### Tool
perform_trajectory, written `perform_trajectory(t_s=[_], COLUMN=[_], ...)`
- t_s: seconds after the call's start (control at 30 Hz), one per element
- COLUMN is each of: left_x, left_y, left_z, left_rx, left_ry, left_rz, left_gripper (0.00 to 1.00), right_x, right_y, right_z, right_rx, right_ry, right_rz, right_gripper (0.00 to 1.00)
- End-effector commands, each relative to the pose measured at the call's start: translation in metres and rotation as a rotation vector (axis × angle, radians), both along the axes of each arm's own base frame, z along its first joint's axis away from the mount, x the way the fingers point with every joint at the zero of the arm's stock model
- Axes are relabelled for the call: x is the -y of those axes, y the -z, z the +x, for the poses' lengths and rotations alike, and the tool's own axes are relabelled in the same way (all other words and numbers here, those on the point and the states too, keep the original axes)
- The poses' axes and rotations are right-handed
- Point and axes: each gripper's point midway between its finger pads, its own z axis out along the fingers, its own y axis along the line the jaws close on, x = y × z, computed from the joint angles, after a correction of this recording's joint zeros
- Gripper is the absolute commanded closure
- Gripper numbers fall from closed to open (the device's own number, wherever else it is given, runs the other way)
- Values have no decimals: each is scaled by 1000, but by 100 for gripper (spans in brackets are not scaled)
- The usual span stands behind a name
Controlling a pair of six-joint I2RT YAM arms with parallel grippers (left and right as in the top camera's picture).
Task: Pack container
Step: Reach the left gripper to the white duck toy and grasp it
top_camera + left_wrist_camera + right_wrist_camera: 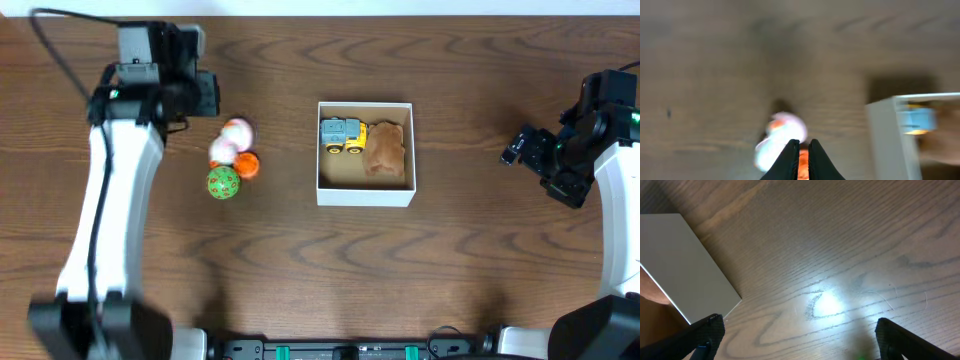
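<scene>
The container (pixel 365 193), a square box with white walls and a tan floor, sits mid-table. Inside are a blue and yellow toy truck (pixel 342 135) and a brown toy (pixel 385 150). Left of it lie a pink and white toy (pixel 230 140), an orange toy (pixel 246 165) and a green ball (pixel 223 183). My left gripper (pixel 800 145) is shut and empty, above the table just left of those toys; its blurred view shows the pink and white toy (pixel 782 127) and the container's wall (pixel 885 135). My right gripper (pixel 800 335) is open and empty, right of the container (pixel 685 265).
The wooden table (pixel 480 260) runs to the edges of view. Both arm bases stand at the front corners, and a black cable loops at the back left.
</scene>
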Motion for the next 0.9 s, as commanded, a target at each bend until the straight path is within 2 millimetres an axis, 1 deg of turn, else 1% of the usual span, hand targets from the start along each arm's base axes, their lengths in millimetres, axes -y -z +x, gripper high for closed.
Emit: perform_trajectory(t_s=[0.0,0.03,0.07,0.13,0.2,0.23,0.27,0.33,0.5,0.57,0.67,0.8,0.87], left_x=[43,48,48,38,29,28,26,21,13,9,0,-15,-17], left_y=[-24,-26,-28,-27,-20,-12,-3,20,89,115,144,170,183], left_z=[-21,-25,-26,-26,-24,-22,-20,-14,6,14,23,31,33], left_rx=[41,49,57,65,51,30,3,-63,-213,-255,-296,-330,-351], left_ry=[112,118,98,40,2,-2,-15,-55,-93,-97,-104,-133,-133], left_rz=[8,33,84,184,238,246,243,237,280,294,307,303,280], left_gripper=[90,90,90,89,84,83,76,71,53,51,49,45,42], right_x=[1,1,1,1,1,1,1,1,1,1,0,0,0], right_y=[1,1,1,1,1,1,1,1,1,1,1,1,1], right_z=[-1,0,0,0,-1,-1,-1,-1,-1,-1,-2,-2,-2], right_rx=[-4,-2,-1,-1,-2,-2,-3,-3,-4,-5,-7,-8,-9], right_ry=[22,22,22,22,22,22,22,22,22,22,22,22,22], right_rz=[9,10,11,11,11,11,11,11,12,11,12,13,12], right_gripper=[1,1,1,1,1,1,1,1,1,1,1,1,1])
